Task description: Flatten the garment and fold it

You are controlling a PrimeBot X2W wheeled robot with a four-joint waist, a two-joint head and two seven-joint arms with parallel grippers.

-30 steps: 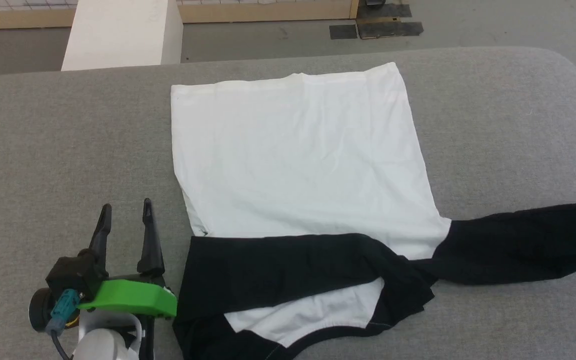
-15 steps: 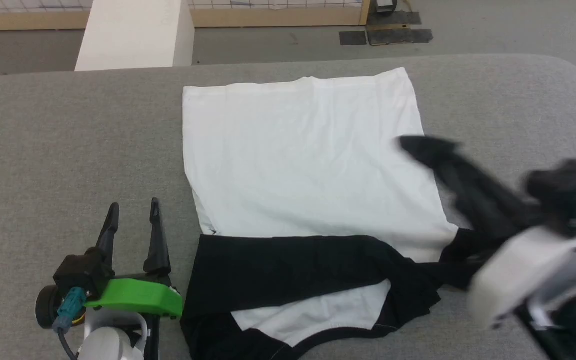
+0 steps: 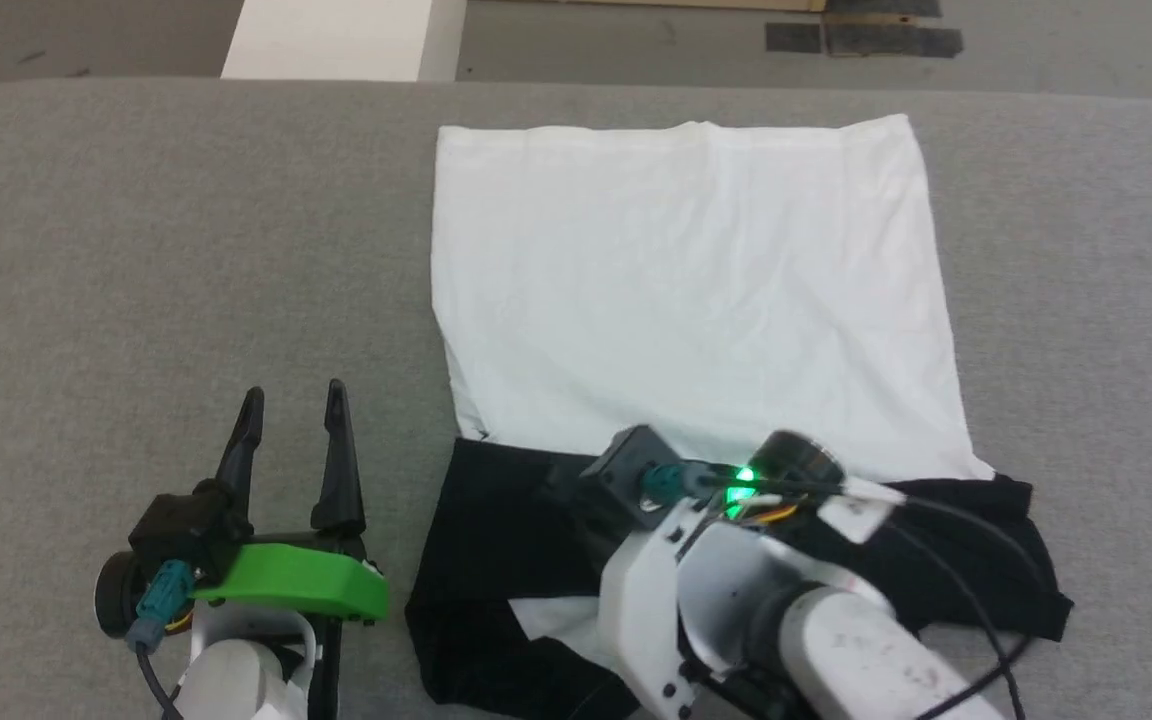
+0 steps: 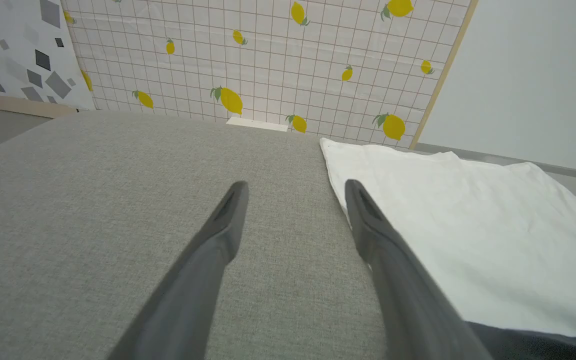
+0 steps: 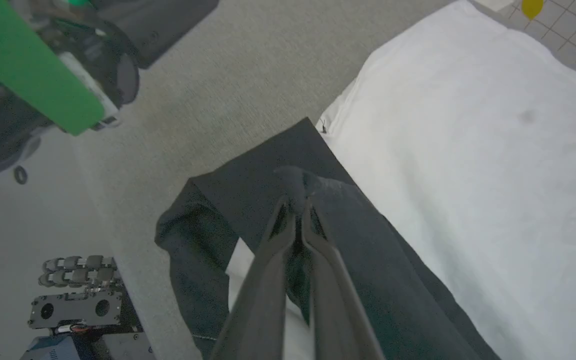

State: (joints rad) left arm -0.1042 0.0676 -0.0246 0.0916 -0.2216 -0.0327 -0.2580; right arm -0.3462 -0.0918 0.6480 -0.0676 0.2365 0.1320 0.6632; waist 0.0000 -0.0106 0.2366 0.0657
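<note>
The long black sleeve that trailed off to the right a second ago has been carried in. It now lies doubled across the near, black end of the shirt, and my right arm has come in over it. My head has swung too, so the whole scene sits differently in its view.

My right claw (image 5: 295, 207) is pressed together on a pinch of that sleeve (image 5: 348, 215), low over the near-left part of the shirt. My left claw (image 3: 294, 392) has its fingers spread and empty. It stands over the bare table (image 3: 136, 250) just left of the shirt's near-left corner, not touching the cloth.

The garment (image 3: 696, 290) lies mid-table. Its white body is flat and reaches towards the far edge. The black part is bunched at the near end, with a patch of white showing through.

I judge it light, thin and limp. It will sag from any grip, and it should drag on the table's grey fabric rather than slide. The best holds are corners and edges, such as the hem corners or the shoulder line, pinching every layer. A pinch in the middle would only tent it.

I count one garment, two claws, and one white box (image 3: 336, 40) beyond the far-left edge. Both sleeves seem to be folded in, though I can't separate them.
</note>
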